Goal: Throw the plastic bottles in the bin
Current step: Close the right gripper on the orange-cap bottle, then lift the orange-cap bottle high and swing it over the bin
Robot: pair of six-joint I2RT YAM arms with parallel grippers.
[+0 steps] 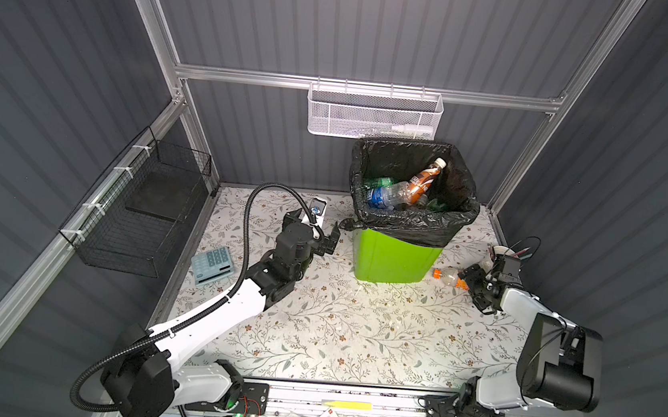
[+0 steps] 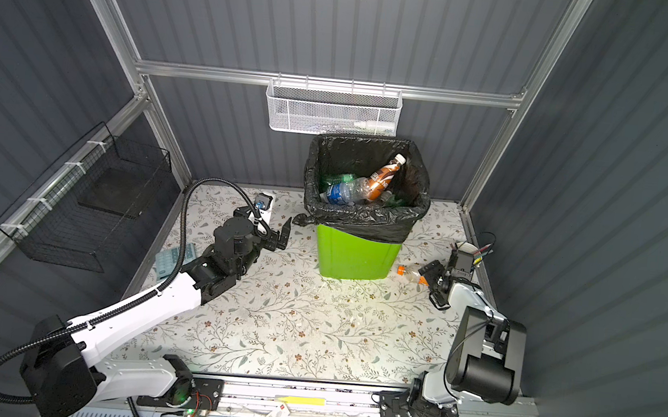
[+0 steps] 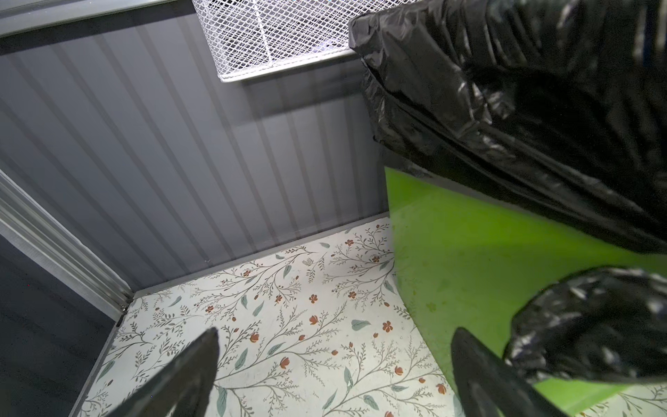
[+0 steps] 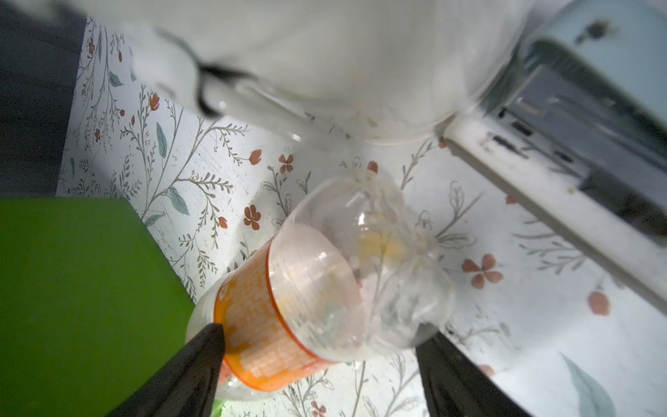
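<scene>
The clear orange-labelled plastic bottle (image 4: 306,289) beside the green bin (image 4: 72,289) is straddled by the open right hand (image 4: 323,334), hold unclear.

Plastic, metal and a printed desk top.

The bin (image 1: 396,261) is smooth bright-green plastic with a soft sheen, lined with a crinkled, glossy black bag (image 1: 414,225). Just right of the bin, a bottle (image 1: 449,277) of clear, crumpled, shiny plastic wears an orange label. The desk (image 1: 353,336) under the bin is a smooth, matt floral print, lightly scuffed. Behind the bin hangs a white-coated metal mesh basket (image 1: 374,117); well left of the bin, a black wire basket (image 1: 139,216). The frame (image 1: 336,85) is brushed aluminium, the walls (image 1: 342,22) ribbed matt grey.
</scene>
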